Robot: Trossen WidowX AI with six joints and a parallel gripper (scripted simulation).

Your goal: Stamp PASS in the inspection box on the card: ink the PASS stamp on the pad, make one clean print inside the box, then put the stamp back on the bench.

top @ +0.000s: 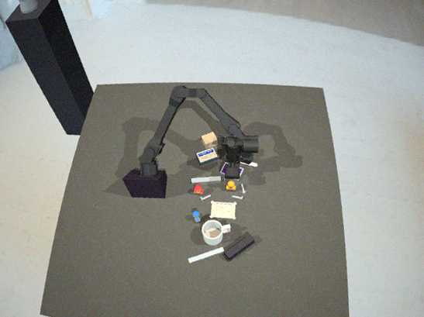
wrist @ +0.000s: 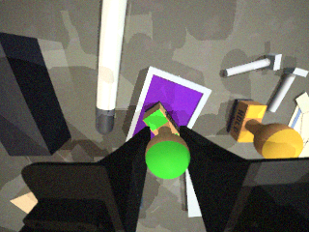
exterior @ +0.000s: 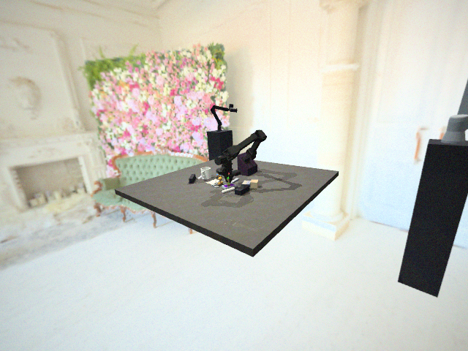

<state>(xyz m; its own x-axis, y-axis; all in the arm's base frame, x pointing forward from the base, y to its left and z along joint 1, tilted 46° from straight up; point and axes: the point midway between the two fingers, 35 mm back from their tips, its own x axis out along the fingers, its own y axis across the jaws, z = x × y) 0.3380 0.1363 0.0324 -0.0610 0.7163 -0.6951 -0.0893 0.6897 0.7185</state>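
My gripper points down and is shut on the stamp with the green knob. The stamp's small wooden block with a green top mark shows over the purple ink pad, turned relative to the pad's white rim. Its lettering is not visible, and whether its face touches the pad cannot be told. The card lies flat beyond the yellow stamp; no inspection box or print can be made out on it.
A yellow HOLD stamp stands near the pad. A red-knobbed stamp, a blue-knobbed stamp and a mug stand around the card. A white marker, grey bar, boxed item and wooden block surround the pad.
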